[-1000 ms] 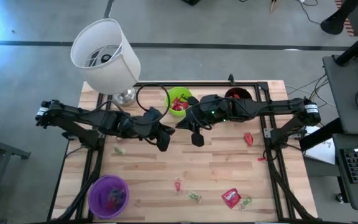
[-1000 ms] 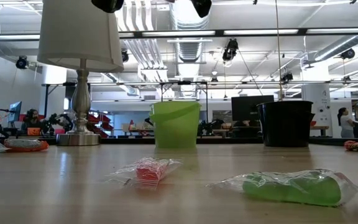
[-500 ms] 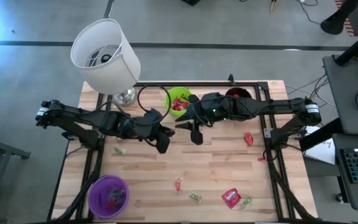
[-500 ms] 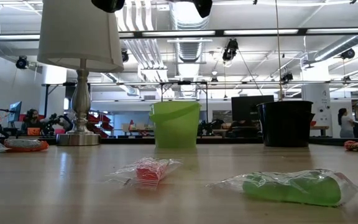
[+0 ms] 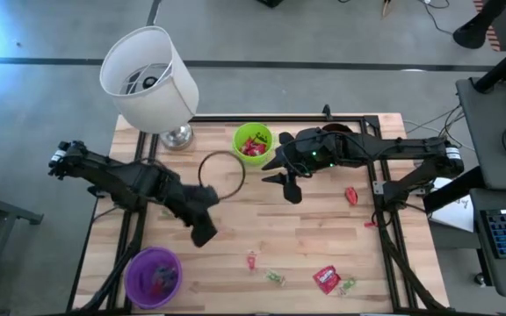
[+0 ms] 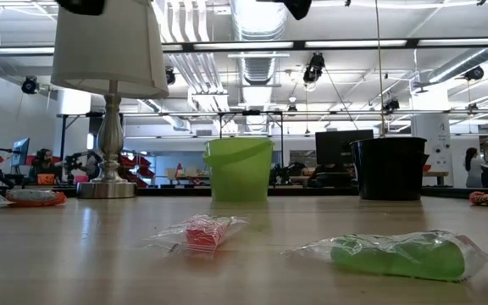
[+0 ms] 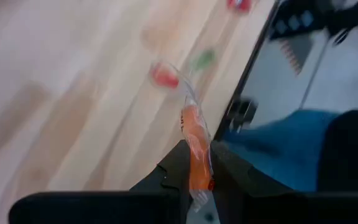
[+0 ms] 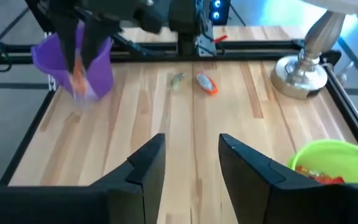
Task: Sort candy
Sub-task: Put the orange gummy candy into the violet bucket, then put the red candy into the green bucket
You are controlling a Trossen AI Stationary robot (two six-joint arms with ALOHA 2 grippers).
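My left gripper [image 5: 203, 235] hangs over the table's left middle, short of the purple cup [image 5: 154, 276], shut on an orange candy [image 7: 190, 124] in a clear wrapper. My right gripper [image 5: 286, 184] stands open and empty in the air beside the green cup [image 5: 253, 143], which holds red candy. Loose candy lies flat on the wood: a red packet [image 5: 327, 278], green pieces [image 5: 275, 277] [image 5: 348, 285], a small red piece [image 5: 252, 261] and a red one [image 5: 351, 195]. An orange candy [image 8: 207, 83] and a green one [image 8: 177, 78] lie near the lamp base. My left gripper pinches the orange candy between its two fingers, about the middle of its length [image 7: 196, 163]. The fingers slant downward and lie along the candy. Its clear wrapper end [image 7: 185, 93] sticks out past the fingertips, and the candy is lifted clear of the table.
A white-shaded lamp [image 5: 150, 77] stands at the far left corner, a cable loop on my left arm hangs near the green cup, and a black cup [image 6: 388, 168] stands at the far right. A black frame runs along the table's edges.
My left gripper has swung away from the right gripper toward the table's near left, over toward the purple cup, tipping its fingers further down, with the orange candy in it. My right gripper has opened and drawn back a little toward the table's right edge.
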